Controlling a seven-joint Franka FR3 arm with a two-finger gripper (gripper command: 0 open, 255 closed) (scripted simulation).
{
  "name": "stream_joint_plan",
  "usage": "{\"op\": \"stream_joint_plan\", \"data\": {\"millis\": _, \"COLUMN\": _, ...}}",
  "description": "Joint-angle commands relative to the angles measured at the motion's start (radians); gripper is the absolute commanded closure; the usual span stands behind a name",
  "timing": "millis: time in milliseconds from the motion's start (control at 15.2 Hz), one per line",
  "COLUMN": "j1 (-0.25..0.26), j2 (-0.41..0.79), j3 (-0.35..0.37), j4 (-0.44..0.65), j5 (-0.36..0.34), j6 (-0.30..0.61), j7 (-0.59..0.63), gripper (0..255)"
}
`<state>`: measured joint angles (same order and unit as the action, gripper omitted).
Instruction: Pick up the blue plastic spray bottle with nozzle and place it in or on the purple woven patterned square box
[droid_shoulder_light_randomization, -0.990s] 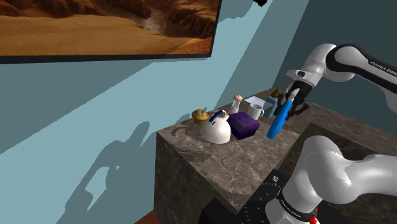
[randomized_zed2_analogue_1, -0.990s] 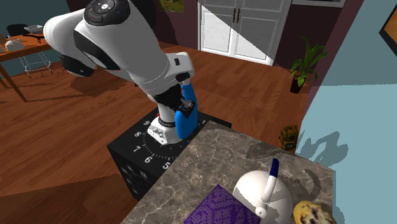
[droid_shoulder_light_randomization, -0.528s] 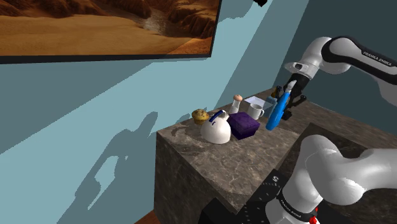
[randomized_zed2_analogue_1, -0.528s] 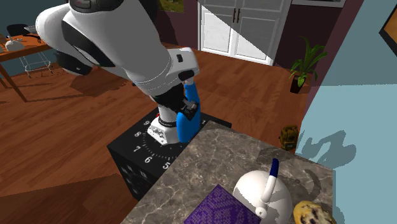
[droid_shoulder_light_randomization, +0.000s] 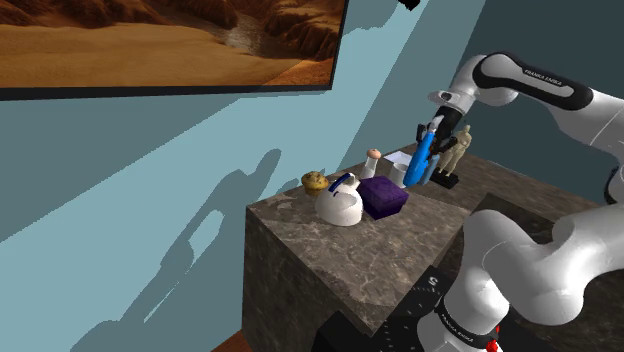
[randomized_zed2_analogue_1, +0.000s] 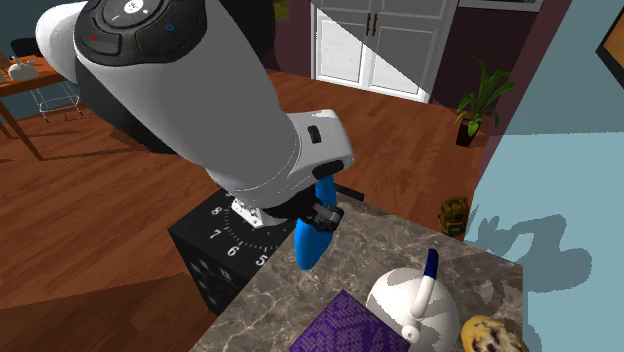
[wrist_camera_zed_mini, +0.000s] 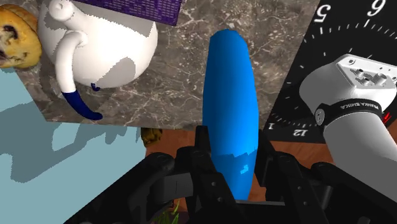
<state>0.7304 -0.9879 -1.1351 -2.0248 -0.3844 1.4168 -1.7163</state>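
While I carry load aloft: my gripper (wrist_camera_zed_mini: 232, 153) clamped on blue spray bottle (wrist_camera_zed_mini: 231, 89), bottle pointing straight out from palm. Purple woven box (droid_shoulder_light_randomization: 383, 196) lies below hand, past bottle's far end; white kettle (wrist_camera_zed_mini: 108, 48) just beside box. Plan: centre bottle over box, avoid kettle handle, descend low before release. Long bottle may roll off.

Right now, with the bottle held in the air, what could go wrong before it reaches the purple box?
1. The gripper clasps the blue bottle near one end, with most of its length hanging out tilted; it might pivot or slip in the fingers.
2. The purple box sits close to the white kettle and a mug; the bottle's low end could clip them.
3. The bottle looks long and rounded against the box, so it may roll off.
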Motion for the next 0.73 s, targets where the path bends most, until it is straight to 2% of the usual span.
{"op": "stream_joint_plan", "data": {"millis": 0, "j1": 0.082, "j2": 0.035, "j3": -0.071, "j4": 0.086, "j5": -0.011, "j6": 0.001, "j7": -0.028, "gripper": 255}}
{"op": "stream_joint_plan", "data": {"millis": 264, "j1": 0.266, "j2": 0.08, "j3": -0.212, "j4": 0.27, "j5": -0.026, "j6": -0.016, "j7": -0.067, "gripper": 255}}
{"op": "stream_joint_plan", "data": {"millis": 594, "j1": 0.535, "j2": 0.083, "j3": -0.394, "j4": 0.553, "j5": -0.06, "j6": -0.075, "j7": -0.111, "gripper": 255}}
{"op": "stream_joint_plan", "data": {"millis": 660, "j1": 0.559, "j2": 0.08, "j3": -0.408, "j4": 0.58, "j5": -0.065, "j6": -0.083, "j7": -0.114, "gripper": 255}}
